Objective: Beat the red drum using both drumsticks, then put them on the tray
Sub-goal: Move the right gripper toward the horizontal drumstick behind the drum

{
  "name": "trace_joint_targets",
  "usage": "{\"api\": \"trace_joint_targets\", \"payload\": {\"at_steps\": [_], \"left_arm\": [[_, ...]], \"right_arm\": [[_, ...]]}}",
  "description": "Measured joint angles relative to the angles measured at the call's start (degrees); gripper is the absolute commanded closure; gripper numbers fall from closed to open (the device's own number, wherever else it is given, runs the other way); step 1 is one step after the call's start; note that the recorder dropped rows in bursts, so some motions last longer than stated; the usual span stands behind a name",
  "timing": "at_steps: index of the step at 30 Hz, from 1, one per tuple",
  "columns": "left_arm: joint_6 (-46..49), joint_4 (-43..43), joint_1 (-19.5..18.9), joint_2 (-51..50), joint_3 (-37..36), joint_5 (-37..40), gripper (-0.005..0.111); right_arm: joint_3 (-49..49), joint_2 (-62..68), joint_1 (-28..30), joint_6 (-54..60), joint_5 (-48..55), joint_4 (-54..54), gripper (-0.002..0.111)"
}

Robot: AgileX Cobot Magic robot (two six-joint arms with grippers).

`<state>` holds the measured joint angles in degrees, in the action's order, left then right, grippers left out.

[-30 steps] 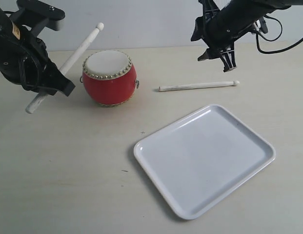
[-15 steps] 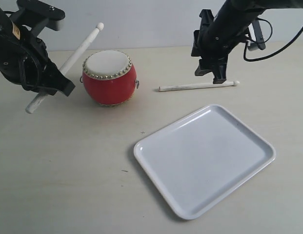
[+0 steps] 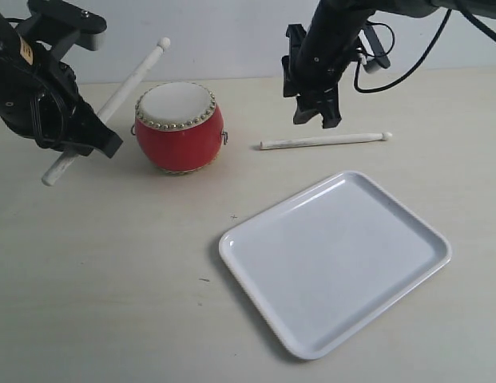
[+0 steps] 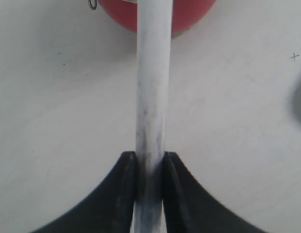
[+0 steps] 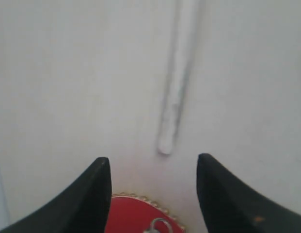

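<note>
One drumstick sits clamped in the left end effector beside the red drum; the other drumstick lies on the bench (near the tray) below the half-open, empty right end effector.

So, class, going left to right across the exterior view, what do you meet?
First the left gripper clamping the held drumstick → red drum → loose drumstick lying flat. The tray and right gripper overlap that stick, so both are left out.
</note>
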<state>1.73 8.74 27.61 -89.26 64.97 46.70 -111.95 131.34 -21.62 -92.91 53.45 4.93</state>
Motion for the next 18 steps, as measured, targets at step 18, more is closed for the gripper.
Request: {"api": "trace_joint_targets", "payload": {"at_steps": [18], "left_arm": [[1.08, 0.34, 0.00, 0.00, 0.00, 0.00, 0.107]], "right_arm": [[-0.73, 3.89, 0.00, 2.49, -15.84, 0.69, 0.057]]}}
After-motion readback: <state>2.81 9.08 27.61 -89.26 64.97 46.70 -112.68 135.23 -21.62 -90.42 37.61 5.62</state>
